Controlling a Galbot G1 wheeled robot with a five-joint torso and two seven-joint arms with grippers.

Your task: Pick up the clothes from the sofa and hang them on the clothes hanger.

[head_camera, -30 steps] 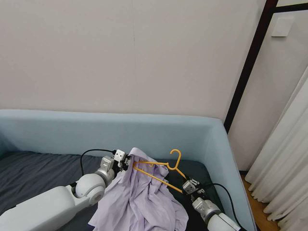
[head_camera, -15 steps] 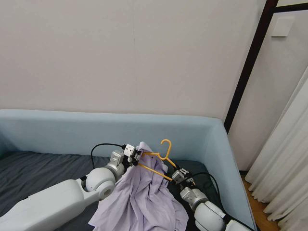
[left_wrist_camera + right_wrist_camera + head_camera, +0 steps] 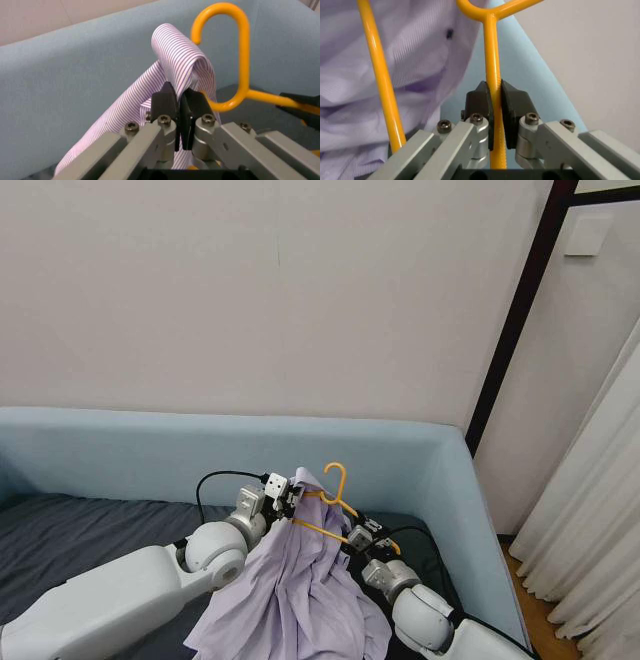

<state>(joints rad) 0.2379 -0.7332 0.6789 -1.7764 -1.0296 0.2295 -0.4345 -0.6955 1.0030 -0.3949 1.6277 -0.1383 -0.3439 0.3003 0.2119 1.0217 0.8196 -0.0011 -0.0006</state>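
Head view. Left claw (image 3: 291, 498) is raised above the sofa (image 3: 110, 448) seat, toward the right end of the backrest. It is pinched shut on the top fold of the striped shirt (image 3: 300, 590). The cloth hangs from it and pools on the seat. Right claw (image 3: 356, 532) sits just beside and lower, clamped on the orange hanger (image 3: 336, 481). The hanger's long axis slopes from its upper end at the left claw down to the right claw, with the hook standing up between them.

Left wrist view. Left claw (image 3: 183, 98): jaws closed on a doubled fold of shirt (image 3: 176, 52). The hanger (image 3: 243, 56) hook is just beside the fold.

Right wrist view. Right claw (image 3: 494, 92): jaws tight on one hanger (image 3: 492, 52) rod. The shirt (image 3: 415, 56) lies behind the second rod.

Judgement: the shirt's weight is on the left claw, not yet on the hanger. The hanger's upper end points at the held fold, so threading would run along that axis, driven by the right arm. Cannot tell whether that end is already inside the cloth.
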